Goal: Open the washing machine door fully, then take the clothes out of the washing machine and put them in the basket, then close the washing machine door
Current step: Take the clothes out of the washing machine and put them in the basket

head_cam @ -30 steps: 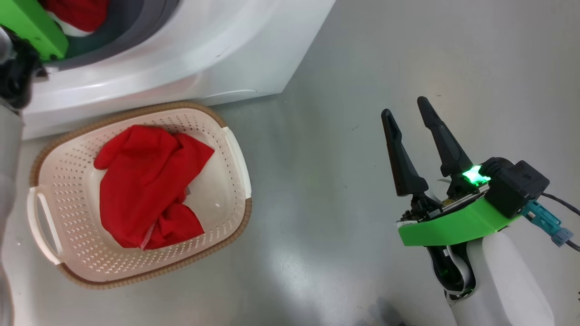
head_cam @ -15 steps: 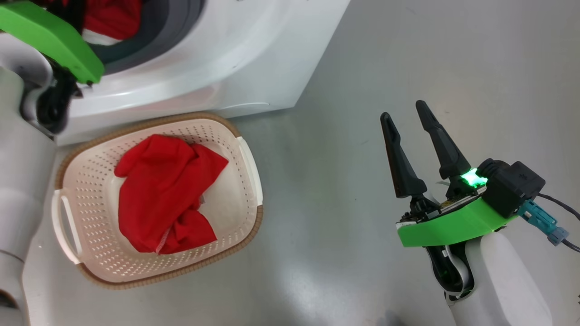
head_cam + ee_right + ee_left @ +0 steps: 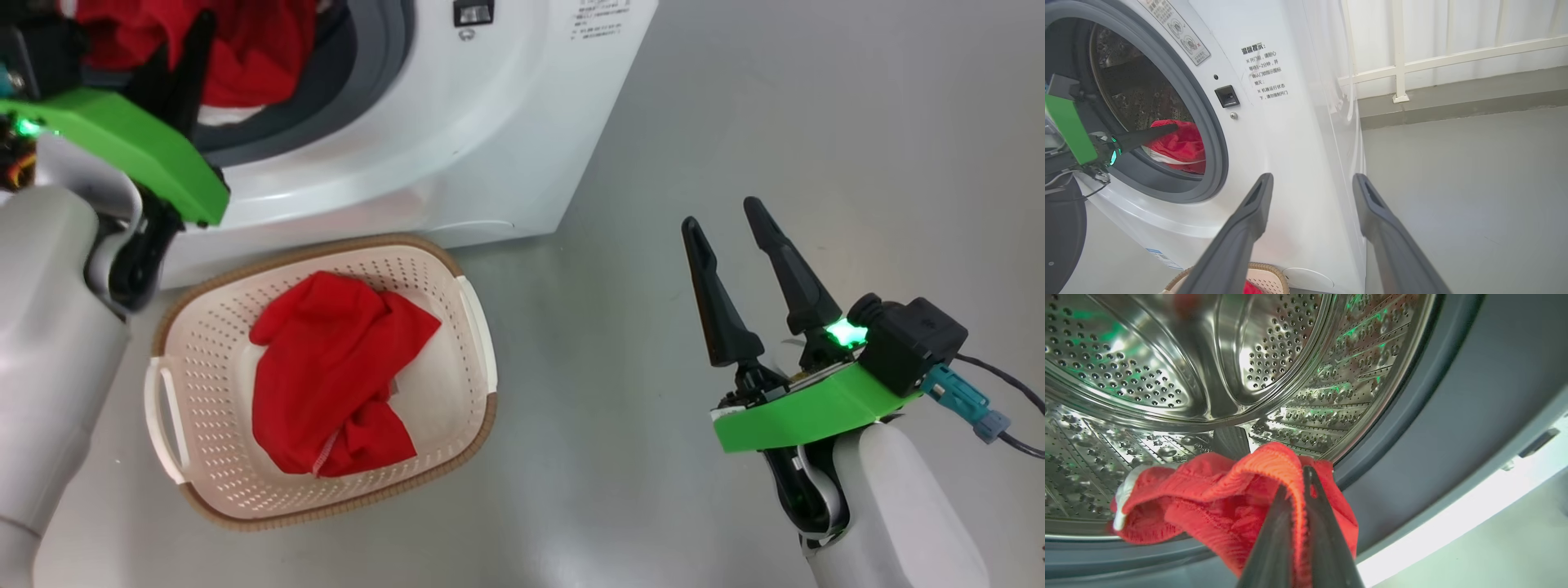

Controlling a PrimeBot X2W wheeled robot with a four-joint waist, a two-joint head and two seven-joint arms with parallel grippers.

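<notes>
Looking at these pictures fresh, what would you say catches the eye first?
The bright red garment heaped in the cream basket on the floor. Next, the left pincer shut on another red cloth at the mouth of the washing machine, while the right pincer hangs open.

the perforated steel drum (image 3: 1147, 375) is mirror-shiny, the red knit garment (image 3: 1208, 498) soft and ribbed, the grey rubber gasket (image 3: 1433, 416) matt, the cream perforated plastic basket (image 3: 204, 367) smooth.

"温馨提示" notice (image 3: 1254, 50), on washing machine (image 3: 1298, 163) front
</notes>
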